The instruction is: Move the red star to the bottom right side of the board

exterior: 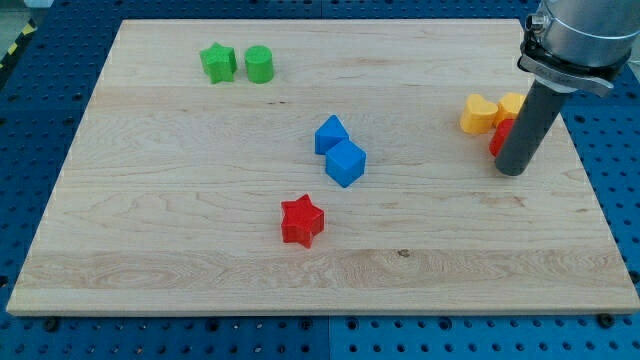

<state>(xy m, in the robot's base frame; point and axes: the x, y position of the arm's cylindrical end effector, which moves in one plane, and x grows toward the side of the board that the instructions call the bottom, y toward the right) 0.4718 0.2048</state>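
The red star [302, 220] lies on the wooden board [180, 240], a little below the middle. My tip [512, 170] rests on the board at the view's right, far to the right of the star and slightly higher in the view. The dark rod stands right in front of a red block [501, 135] and partly hides it; its shape cannot be made out.
Two blue blocks [331, 134] [346, 163] sit touching just above and right of the star. A yellow heart [479, 113] and another yellow block [512, 103] lie by the rod. A green star [218, 62] and a green cylinder [259, 64] sit at the top left.
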